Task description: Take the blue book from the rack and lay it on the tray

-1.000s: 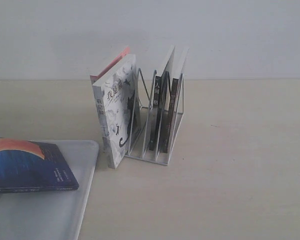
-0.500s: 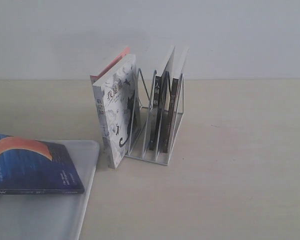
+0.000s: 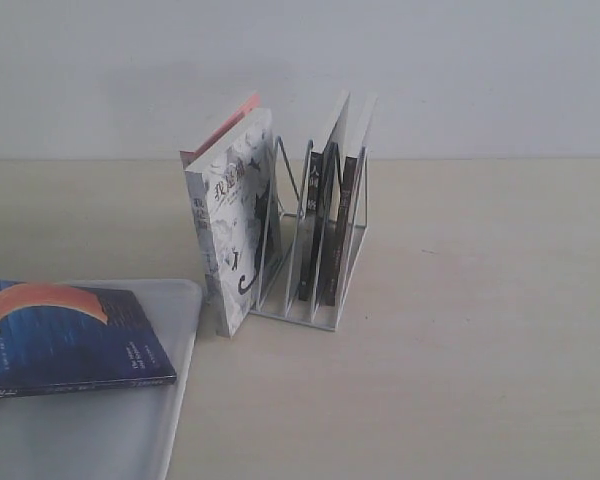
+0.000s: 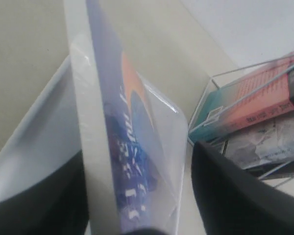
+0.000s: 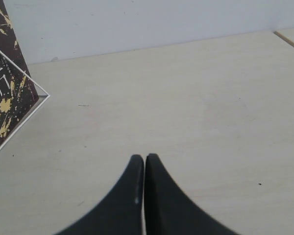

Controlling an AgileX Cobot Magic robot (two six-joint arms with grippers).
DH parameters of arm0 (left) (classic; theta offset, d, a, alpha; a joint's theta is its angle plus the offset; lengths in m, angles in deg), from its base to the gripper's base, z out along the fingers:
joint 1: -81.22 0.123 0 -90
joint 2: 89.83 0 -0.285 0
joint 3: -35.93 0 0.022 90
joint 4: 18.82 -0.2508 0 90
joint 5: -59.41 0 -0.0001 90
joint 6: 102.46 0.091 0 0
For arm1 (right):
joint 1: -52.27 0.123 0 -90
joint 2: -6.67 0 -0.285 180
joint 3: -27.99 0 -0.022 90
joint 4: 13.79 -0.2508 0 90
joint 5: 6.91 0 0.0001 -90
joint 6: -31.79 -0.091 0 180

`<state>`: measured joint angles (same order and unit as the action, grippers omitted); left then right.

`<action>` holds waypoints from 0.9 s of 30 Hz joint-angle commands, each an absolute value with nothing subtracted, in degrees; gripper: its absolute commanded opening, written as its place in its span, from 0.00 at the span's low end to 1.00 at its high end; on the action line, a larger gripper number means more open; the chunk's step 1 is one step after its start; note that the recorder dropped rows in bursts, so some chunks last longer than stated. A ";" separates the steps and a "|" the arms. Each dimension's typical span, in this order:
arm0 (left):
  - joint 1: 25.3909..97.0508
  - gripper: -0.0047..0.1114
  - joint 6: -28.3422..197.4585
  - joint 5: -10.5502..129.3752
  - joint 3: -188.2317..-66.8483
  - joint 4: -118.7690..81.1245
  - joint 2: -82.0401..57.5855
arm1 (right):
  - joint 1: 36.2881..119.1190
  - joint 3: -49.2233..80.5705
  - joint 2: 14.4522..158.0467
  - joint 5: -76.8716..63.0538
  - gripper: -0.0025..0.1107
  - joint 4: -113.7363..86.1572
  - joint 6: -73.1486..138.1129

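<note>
Status check, blue book (image 3: 65,340): it lies cover-up on the tray (image 3: 100,430), at about 8 o'clock from the rack (image 3: 325,290) and well apart from it. The orange-red crescent faces up, and the book's 3 o'clock end stops just inside the tray's rim; its 9 o'clock end is cut off by the frame edge. A small dark shape sits over the book at that edge, the tip of my left gripper. Left gripper (image 4: 139,176): the wrist view shows the book edge-on between the two dark fingers (image 4: 230,196). The jaws are spread wide, with pale tray showing between one finger and the cover, so the claw is open and not clamped on the book. Whether the other finger touches the page edge I cannot tell. Right gripper (image 5: 144,159): the fingertips are pressed together, closed on nothing, over the bare table (image 3: 480,330). A black cover with gold flecks (image 5: 5,88) shows behind a white wire at the edge of that view. Rack contents: a white-grey illustrated book (image 3: 235,230) stands upright at the 9 o'clock end, with a pink-edged book (image 3: 220,125) just behind it. Two black-spined books (image 3: 320,220) lean in the slots toward 3 o'clock. The slot between the two groups holds only wire dividers.
</note>
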<state>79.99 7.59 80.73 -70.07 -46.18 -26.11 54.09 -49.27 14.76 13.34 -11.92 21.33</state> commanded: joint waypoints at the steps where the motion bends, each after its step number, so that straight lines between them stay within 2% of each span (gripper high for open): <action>1: 80.03 0.51 3.43 82.14 -69.96 -54.94 -26.02 | 53.97 -49.22 14.45 13.06 0.02 -11.79 21.61; 14: 80.03 0.51 -11.02 86.91 -69.96 -82.64 -26.02 | 53.97 -49.22 14.45 12.64 0.02 -11.79 21.61; 27: 80.03 0.51 -16.67 89.91 -69.96 -97.78 -26.02 | 53.97 -49.22 14.45 12.65 0.02 -11.79 21.61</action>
<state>79.99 -14.27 88.46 -70.07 -95.68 -26.11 54.09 -49.27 14.76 13.34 -11.92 21.33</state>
